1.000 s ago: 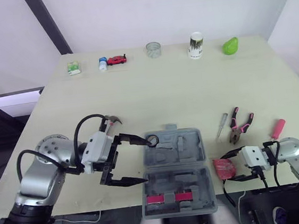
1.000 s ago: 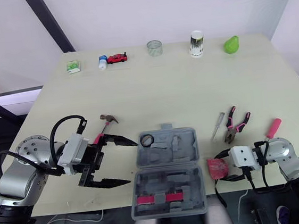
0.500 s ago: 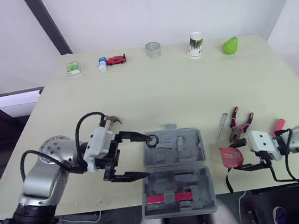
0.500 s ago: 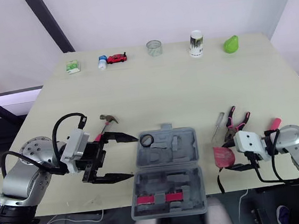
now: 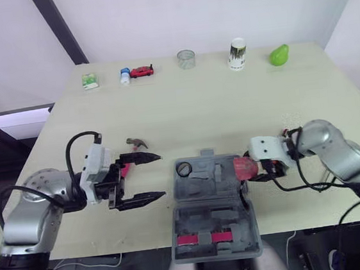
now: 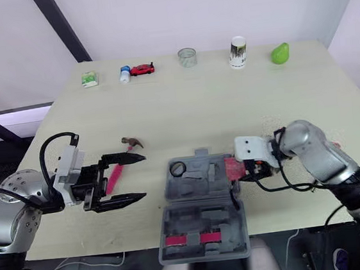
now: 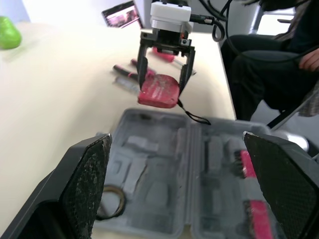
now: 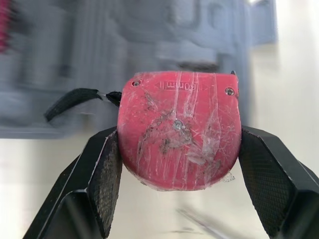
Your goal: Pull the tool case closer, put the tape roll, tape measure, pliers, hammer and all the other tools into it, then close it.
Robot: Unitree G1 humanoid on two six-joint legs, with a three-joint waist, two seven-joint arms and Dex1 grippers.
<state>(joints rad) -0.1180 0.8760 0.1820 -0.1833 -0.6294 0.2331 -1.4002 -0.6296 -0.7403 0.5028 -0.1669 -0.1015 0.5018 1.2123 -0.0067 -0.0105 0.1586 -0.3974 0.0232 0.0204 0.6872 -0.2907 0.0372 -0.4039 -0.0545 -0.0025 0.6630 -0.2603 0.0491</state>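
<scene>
Tape measure: the red tape measure [image 8: 179,137] hangs at the right rim of the open tool case [image 5: 205,217], centre-right of the head view.
Right claw: the right gripper [image 5: 251,168] is clamped on it, one finger on each narrow edge.
Change: a second ago the tape measure was at the lower right table edge; the arm has swung it in to the case.
Meaning: by my reading the carry is nearly over, and lowering it into a right-hand recess is next.
Tape roll: the tape roll [image 5: 183,169] lies in the case's upper left pocket.
Left claw: the left gripper [image 5: 162,175] has backed off to the left of the case, fingers wide apart and empty.
Hammer: the hammer [image 6: 116,172] lies on the table just by that claw.
Pliers: the pliers [image 7: 127,71] lie beyond the right claw, not yet packed.
In the way: the black strap [image 7: 192,115] trails over the case rim and may snag.
Far edge: toy car [image 5: 141,71], glass jar [image 5: 186,59] and cup [image 5: 237,53], well apart.
</scene>
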